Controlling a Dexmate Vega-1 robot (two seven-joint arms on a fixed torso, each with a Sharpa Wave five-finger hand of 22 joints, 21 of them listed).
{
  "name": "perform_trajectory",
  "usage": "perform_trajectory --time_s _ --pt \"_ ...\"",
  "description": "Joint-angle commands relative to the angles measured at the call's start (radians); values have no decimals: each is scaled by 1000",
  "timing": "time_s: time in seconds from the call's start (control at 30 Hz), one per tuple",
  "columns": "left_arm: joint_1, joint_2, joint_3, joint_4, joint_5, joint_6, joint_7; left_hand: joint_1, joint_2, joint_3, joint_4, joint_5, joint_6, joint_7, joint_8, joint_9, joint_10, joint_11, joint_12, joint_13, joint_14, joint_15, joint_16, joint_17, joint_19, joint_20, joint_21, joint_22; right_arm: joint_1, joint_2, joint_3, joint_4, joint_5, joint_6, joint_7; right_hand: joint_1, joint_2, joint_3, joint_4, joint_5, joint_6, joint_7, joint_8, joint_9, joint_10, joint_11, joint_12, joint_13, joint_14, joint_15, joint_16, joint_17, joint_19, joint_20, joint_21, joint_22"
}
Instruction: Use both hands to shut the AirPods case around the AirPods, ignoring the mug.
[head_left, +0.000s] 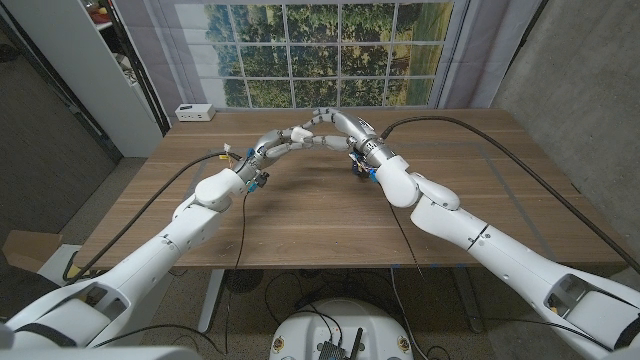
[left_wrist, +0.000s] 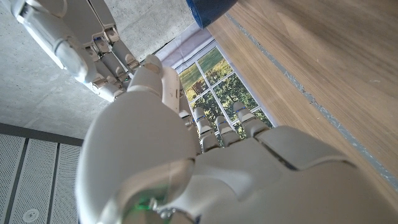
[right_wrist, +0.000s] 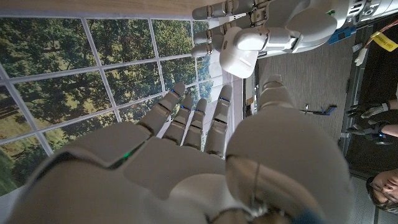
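Fingers: we see both hands' fingertips close together at the upper centre of the head view, raised above the far part of the table (head_left: 330, 215). In the wrist views the fingers (right_wrist: 186, 121) lie side by side, reaching forward, lightly bent.
Left hand (head_left: 283, 141): comes in from the lower left; in the right wrist view it holds a small white rounded object, probably the AirPods case (right_wrist: 241, 51), between thumb and fingers.
Right hand (head_left: 338, 127): comes in from the lower right; its tips are near the left hand's. We cannot tell whether it grips the case.
Case position: upper centre of the head view, visible at the left hand's fingertips there.
Mug (left_wrist: 210, 10): blue, on the table, top edge of the left wrist view.
Person (right_wrist: 376, 152): right edge of the right wrist view.
White box (head_left: 194, 112): table's far left corner.
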Motion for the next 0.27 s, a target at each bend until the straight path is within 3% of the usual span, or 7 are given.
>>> perform_trajectory --time_s 0.03,0.27 --pt "18 4 -9 -21 0 -3 21 7 11 -9 0 11 104 -94 3 2 4 1 -5 -1 4 -27 6 2 5 3 6 3 -40 -13 55 -33 26 -1 -57 -1 6 1 2 -2 -11 -7 -4 1 -1 0 -7 4 6 -89 6 0 14 -5 -1 1" --pt "27 6 -13 -33 -1 -5 29 9 12 -15 2 13 101 -94 1 3 7 1 -5 -1 4 -27 6 2 4 2 5 3 -63 -18 87 -42 37 -32 -88 0 7 2 1 -2 -15 -11 -6 1 -5 3 -10 3 2 -88 4 0 19 -7 0 1"
